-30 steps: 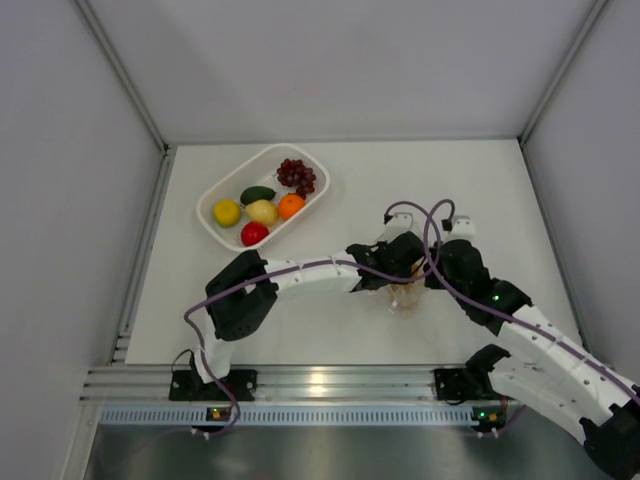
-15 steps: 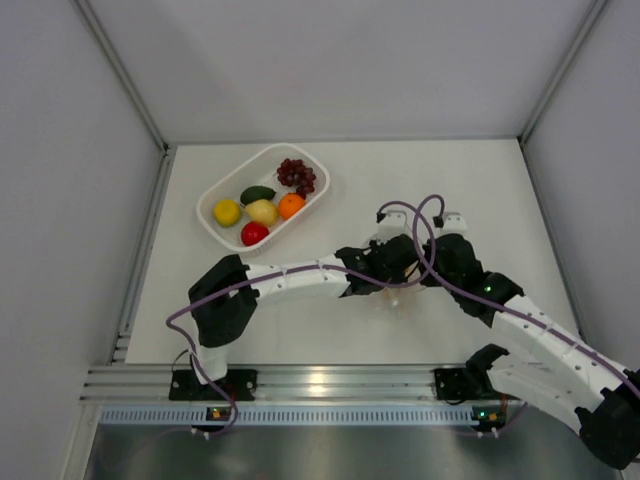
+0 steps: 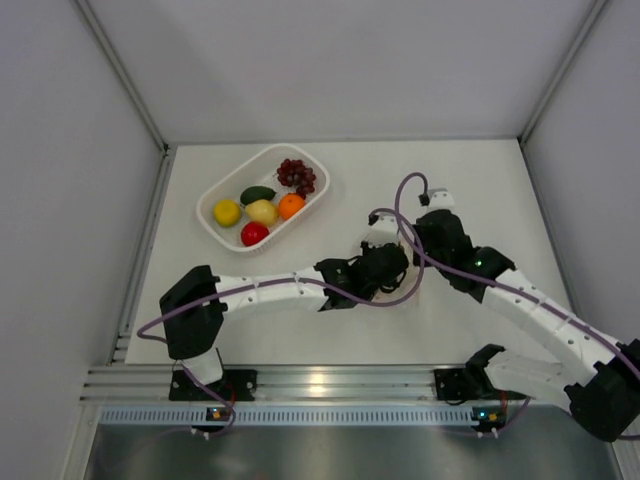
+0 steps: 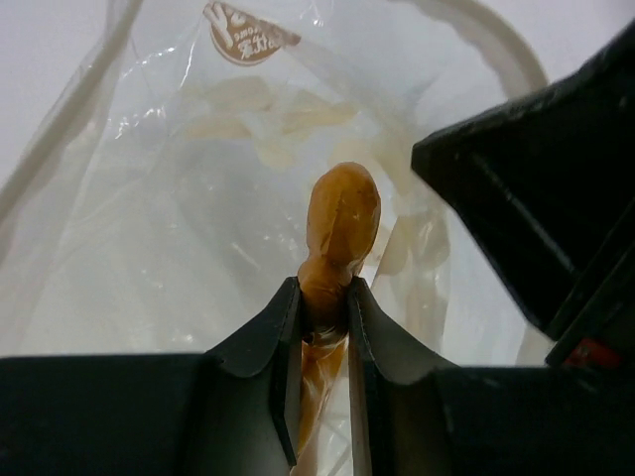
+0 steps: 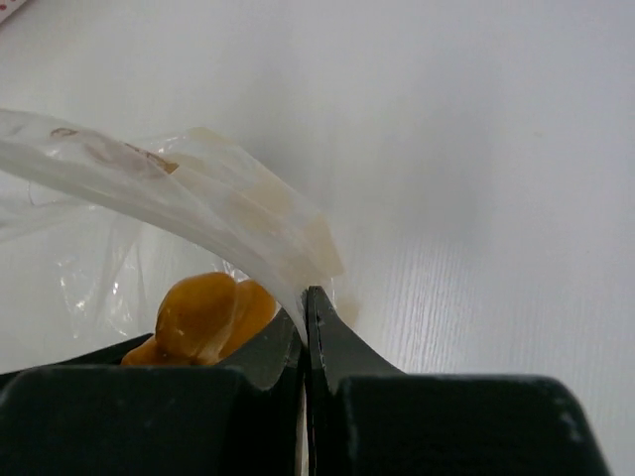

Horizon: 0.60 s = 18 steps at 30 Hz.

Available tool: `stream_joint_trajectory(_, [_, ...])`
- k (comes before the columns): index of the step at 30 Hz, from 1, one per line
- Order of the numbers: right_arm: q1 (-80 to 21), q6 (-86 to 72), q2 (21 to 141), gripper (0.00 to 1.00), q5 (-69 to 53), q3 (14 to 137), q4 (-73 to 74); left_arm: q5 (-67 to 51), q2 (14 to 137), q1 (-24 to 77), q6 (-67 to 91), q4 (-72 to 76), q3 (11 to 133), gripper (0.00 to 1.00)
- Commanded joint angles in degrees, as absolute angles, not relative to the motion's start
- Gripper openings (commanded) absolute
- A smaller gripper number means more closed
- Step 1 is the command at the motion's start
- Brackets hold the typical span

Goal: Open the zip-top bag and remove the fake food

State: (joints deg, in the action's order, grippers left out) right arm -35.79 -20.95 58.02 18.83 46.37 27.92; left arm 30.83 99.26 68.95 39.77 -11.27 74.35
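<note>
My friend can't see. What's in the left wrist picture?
Two black fingers pinch a small orange-brown food piece inside the clear zip-top bag. A black part of the other arm fills the right side.

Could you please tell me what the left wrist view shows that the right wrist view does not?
Only left wrist: the left hand clamped on the orange-yellow piece, and a brown printed label. Only right wrist: the right hand pinching the rim of the zip-top bag, with the table beyond. Both: that piece and the clear bag.
</note>
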Motion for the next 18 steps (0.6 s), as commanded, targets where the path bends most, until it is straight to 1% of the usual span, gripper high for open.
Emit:
stream_joint_trajectory(1, [-36.48, -16.88, 60.73, 0.0, 26.0, 53.43, 32.16, 35.85, 94.49, 69.43, 37.53, -4.75, 71.38, 0.0])
stream_joint_trajectory(5, [-37.26, -16.44, 62.75, 0.0, 31.19, 57.65, 36.2, 39.72, 92.82, 69.43, 37.62, -2.82, 68.38, 0.0])
stream_joint_trajectory(8, [-41.91, -17.05, 64.51, 0.0, 34.44, 59.67, 36.82, 41.04, 93.07, 69.43, 38.4, -1.58, 67.85, 0.0])
stream_joint_trajectory(10, [-47.97, -19.94, 66.79, 0.0, 39.36, 60.64, 38.32, 43.31, 93.43, 69.43, 39.37, -1.84, 68.73, 0.0])
stream_joint_trajectory(15, [-57.11, -28.99, 67.59, 0.0, 47.36, 58.02, 36.48, 47.98, 93.52, 69.35, 46.22, -4.57, 71.8, 0.0])
stream_joint_trajectory(18, [-59.14, -32.95, 67.67, 0.0, 49.47, 56.0, 34.63, 50.01, 92.38, 69.35, 50.53, -5.89, 71.98, 0.0])
